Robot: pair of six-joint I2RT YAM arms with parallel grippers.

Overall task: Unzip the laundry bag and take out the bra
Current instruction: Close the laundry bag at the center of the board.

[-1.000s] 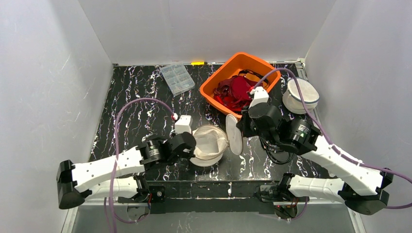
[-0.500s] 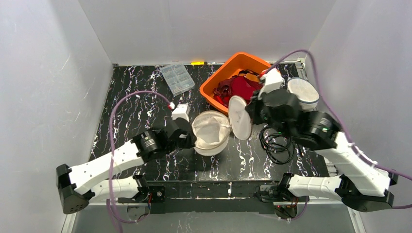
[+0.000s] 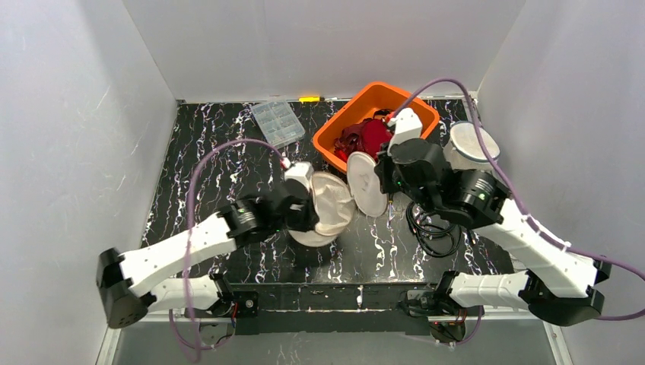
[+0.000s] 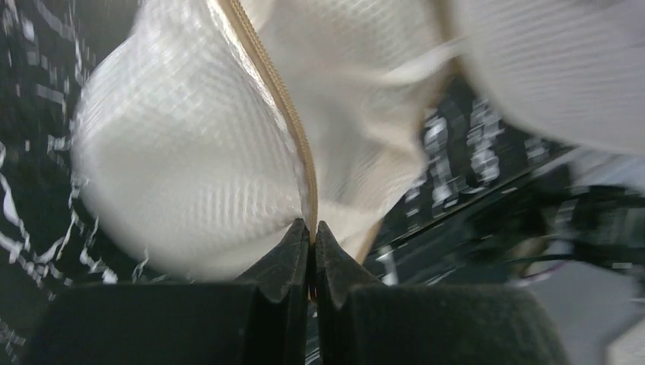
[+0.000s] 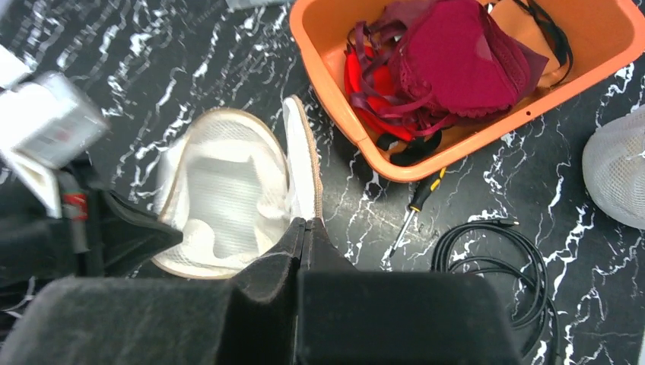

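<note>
Your left gripper and right gripper each pinch the laundry bag rim — flap splayed at its 3 o'clock, left arm nearer the mouth.

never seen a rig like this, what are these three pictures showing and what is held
Two robot arms are bolted to a black marbled table. One picture looks down from above; the other two come from cameras on each wrist. Both arms' jaws are shut on an open white mesh laundry bag: the left on its zipper edge, the right on its round flap. Behind sit an orange tub of dark red bras, a clear box and a second mesh bag.
</note>
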